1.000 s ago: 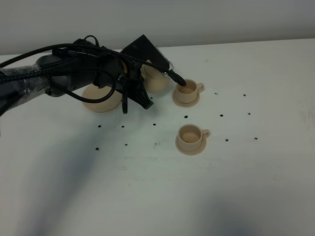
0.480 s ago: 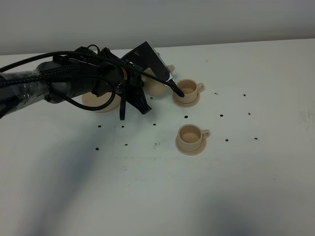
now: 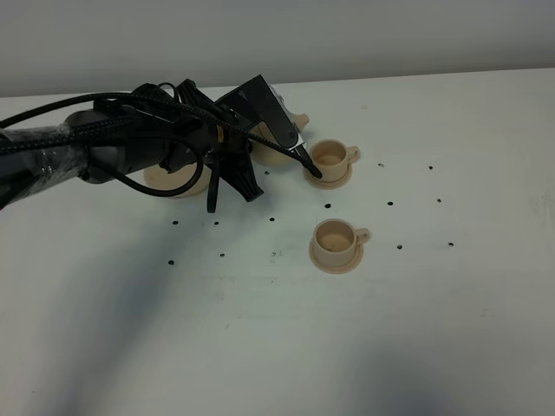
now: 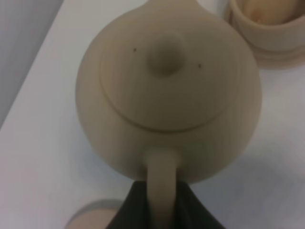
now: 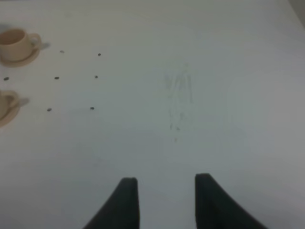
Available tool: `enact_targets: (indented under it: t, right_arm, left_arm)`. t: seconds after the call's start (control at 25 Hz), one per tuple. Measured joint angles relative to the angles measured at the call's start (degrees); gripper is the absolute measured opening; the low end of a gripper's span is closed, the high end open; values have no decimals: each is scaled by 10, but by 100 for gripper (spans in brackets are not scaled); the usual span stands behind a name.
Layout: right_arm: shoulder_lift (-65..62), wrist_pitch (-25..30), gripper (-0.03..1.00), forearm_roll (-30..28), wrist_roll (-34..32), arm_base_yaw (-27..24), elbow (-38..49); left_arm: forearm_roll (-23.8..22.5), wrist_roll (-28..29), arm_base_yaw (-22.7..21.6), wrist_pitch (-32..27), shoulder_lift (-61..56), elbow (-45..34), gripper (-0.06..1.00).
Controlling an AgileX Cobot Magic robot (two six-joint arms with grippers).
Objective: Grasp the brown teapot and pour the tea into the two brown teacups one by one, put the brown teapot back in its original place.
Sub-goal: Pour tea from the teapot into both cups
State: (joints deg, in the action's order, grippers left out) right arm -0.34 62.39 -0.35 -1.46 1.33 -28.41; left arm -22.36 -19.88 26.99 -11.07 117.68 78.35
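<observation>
Gripping the loop handle (image 4: 161, 174) of the teapot (image 4: 167, 90), the left claw (image 4: 162, 205) is seen shut, with a dark finger (image 4: 135, 212) pressed to each side of the loop. The teapot is held toward the far edge of the bench (image 3: 434, 329), left of the middle, with its knobbed lid (image 4: 164, 81) seated in place and its short spout (image 3: 299, 120) turned toward the far right corner. Whether its base touches the bench cannot be told, as most of the pot is hidden behind the black arm (image 3: 130, 147) in the high view. The wide saucer (image 3: 178, 185) is found just beside the pot, on the side toward the left edge, partly covered by the arm. The far cup (image 3: 329, 156) is set on its small saucer (image 3: 340, 178) near the pot on the side toward the right edge, apart from it, with its handle turned to the right edge. The near cup (image 3: 334, 236) is placed on a matching saucer (image 3: 335, 263), toward the near edge from the first, its handle turned the same way. Both cups are seen upright. The right claw (image 5: 167, 191) is held open over the bench, well apart from the cups, with nothing between its fingers.
</observation>
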Motion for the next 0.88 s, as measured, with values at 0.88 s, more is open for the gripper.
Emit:
enact_targets:
  t: [0.88]
  right_arm:
    - [0, 0, 31, 0, 0, 0, 0]
  left_arm:
    - [-46, 8, 0, 20, 0, -6, 8]
